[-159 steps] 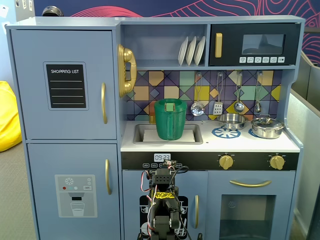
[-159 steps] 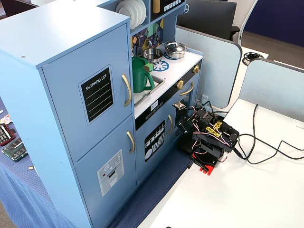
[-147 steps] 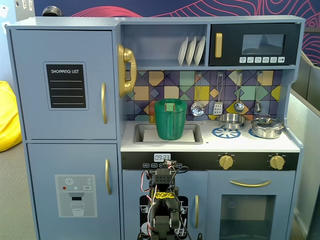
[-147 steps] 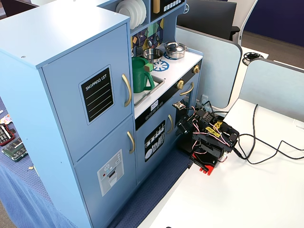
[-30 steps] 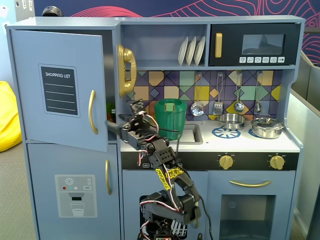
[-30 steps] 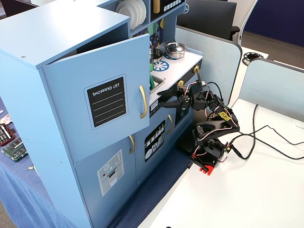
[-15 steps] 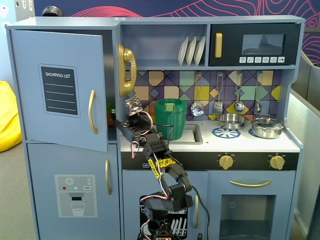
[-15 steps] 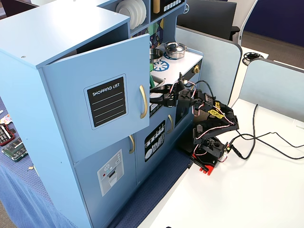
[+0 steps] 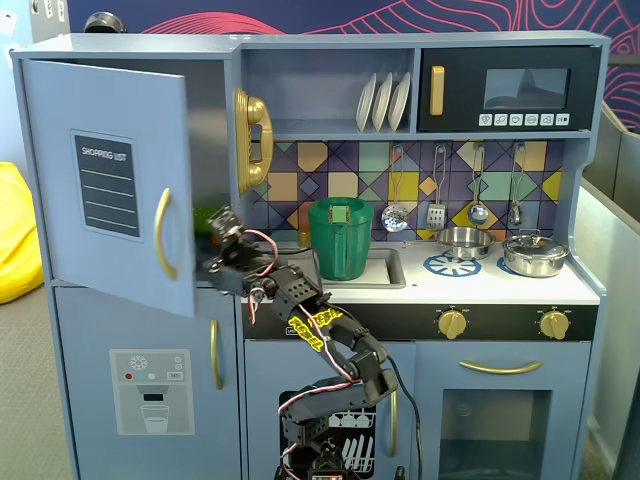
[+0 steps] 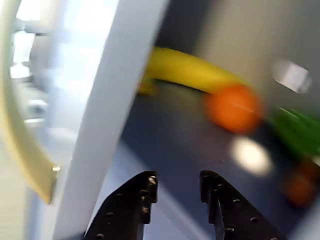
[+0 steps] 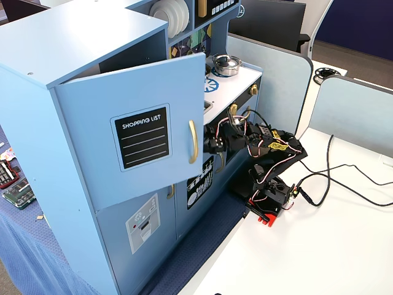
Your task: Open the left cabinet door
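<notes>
The left cabinet door (image 9: 105, 170) is blue-grey with a black "SHOPPING LIST" panel and a curved gold handle (image 9: 163, 235). It stands partly open, swung out from the cabinet, and shows in both fixed views (image 11: 132, 144). My gripper (image 9: 222, 228) is just behind the door's free edge, at the cabinet opening (image 11: 209, 144). In the wrist view the gripper (image 10: 177, 182) is open and empty. The door edge (image 10: 100, 125) and handle (image 10: 20, 135) lie to its left. Inside are a banana (image 10: 190, 70), an orange (image 10: 234, 107) and something green (image 10: 300, 132), all blurred.
Below is the door with the dispenser graphic (image 9: 150, 390). A green pitcher (image 9: 341, 238) stands in the sink, and a gold phone (image 9: 252, 140) hangs on the cabinet side. Pots (image 9: 535, 255) sit on the counter. Cables (image 11: 331, 184) trail from the arm's base over the white table.
</notes>
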